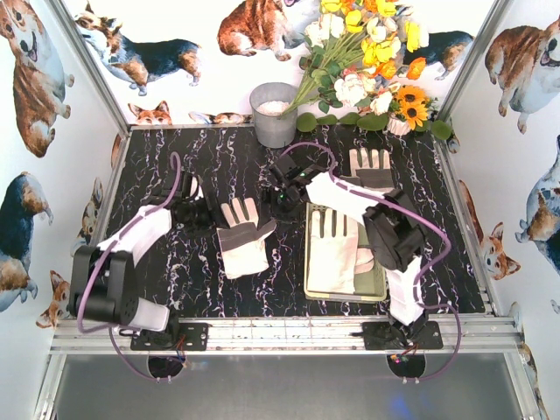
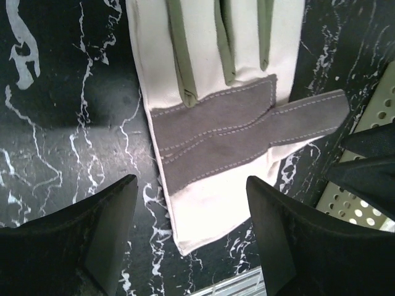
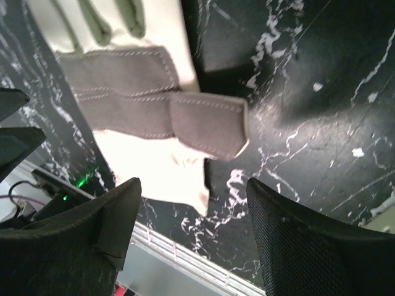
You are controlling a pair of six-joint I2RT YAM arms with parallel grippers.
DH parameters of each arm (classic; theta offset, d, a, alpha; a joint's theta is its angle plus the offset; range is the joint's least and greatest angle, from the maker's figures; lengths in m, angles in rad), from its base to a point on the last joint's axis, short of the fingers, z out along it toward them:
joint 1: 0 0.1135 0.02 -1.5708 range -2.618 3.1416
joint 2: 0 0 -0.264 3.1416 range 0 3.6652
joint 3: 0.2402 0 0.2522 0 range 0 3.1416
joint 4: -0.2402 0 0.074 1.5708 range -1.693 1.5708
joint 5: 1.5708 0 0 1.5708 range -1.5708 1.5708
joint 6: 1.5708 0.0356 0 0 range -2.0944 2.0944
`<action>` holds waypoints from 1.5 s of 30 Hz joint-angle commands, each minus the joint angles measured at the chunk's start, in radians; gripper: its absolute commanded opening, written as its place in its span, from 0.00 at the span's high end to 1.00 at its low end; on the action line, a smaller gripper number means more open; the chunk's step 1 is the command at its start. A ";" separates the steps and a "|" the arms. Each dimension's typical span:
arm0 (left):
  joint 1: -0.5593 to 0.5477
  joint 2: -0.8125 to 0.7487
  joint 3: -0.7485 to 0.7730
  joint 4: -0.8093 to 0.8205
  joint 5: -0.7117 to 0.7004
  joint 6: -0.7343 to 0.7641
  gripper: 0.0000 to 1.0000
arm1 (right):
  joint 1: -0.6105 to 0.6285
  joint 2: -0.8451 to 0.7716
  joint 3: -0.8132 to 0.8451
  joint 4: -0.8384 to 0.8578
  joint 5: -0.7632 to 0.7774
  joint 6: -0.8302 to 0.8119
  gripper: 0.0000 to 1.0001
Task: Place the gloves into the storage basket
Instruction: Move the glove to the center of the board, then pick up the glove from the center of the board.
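One cream glove [image 1: 242, 238] with a grey palm patch lies flat on the black marble table, left of the storage basket [image 1: 346, 296]. My left gripper [image 1: 191, 206] is just left of it and my right gripper [image 1: 284, 188] just right of it. Both are open and hold nothing. In the left wrist view the glove's [image 2: 216, 123] cuff end lies below the open left gripper [image 2: 191, 209], with a basket corner [image 2: 364, 197] at the right. The right wrist view shows the same glove [image 3: 142, 105] beyond the open right gripper [image 3: 191, 216]. A second glove [image 1: 332, 249] lies in the basket. A third glove [image 1: 372, 166] lies behind it.
A round grey metal bucket [image 1: 274, 114] stands at the back centre, with a bunch of artificial flowers [image 1: 367, 61] to its right. A metal rail [image 1: 280, 332] runs along the near table edge. Corgi-printed walls close off the left, right and back sides.
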 commanded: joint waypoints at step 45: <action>0.053 0.101 0.184 0.068 0.032 0.179 0.32 | -0.028 -0.091 0.220 -0.139 0.129 -0.159 0.37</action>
